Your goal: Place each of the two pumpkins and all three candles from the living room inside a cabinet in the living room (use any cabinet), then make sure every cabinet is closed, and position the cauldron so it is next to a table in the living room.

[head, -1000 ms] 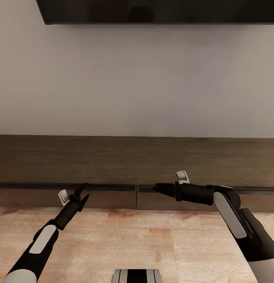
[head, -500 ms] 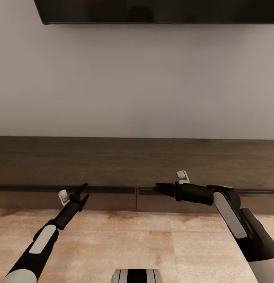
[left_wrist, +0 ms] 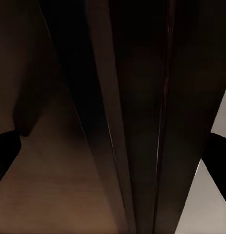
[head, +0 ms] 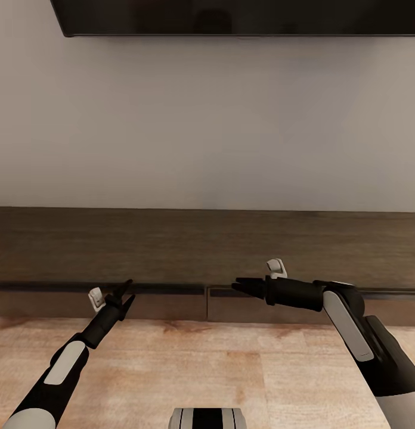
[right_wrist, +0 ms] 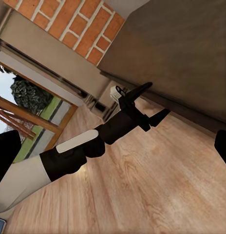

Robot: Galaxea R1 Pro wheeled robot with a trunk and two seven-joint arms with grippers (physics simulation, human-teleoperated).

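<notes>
The cabinet [head: 231, 244] is a long, low dark brown unit along the wall, with its two visible drawer fronts shut. My left gripper [head: 130, 289] is open, its tips at the top edge of the left drawer front [head: 166, 305]. The left wrist view looks close up along that dark edge [left_wrist: 137, 97]. My right gripper [head: 236, 285] points left at the seam between the drawers and is open and empty. The right wrist view shows the cabinet [right_wrist: 181, 53] and my left gripper [right_wrist: 153, 101] with spread fingers. The pumpkins, candles, cauldron and table are out of view.
A dark wall-mounted screen [head: 231, 18] hangs above the cabinet on a plain grey wall. Light wooden floor [head: 231, 369] runs in front of it. To the left there is a brick wall [right_wrist: 69, 24] and a window [right_wrist: 25, 97].
The view has shifted very slightly. Both arms hold their places at the cabinet front.
</notes>
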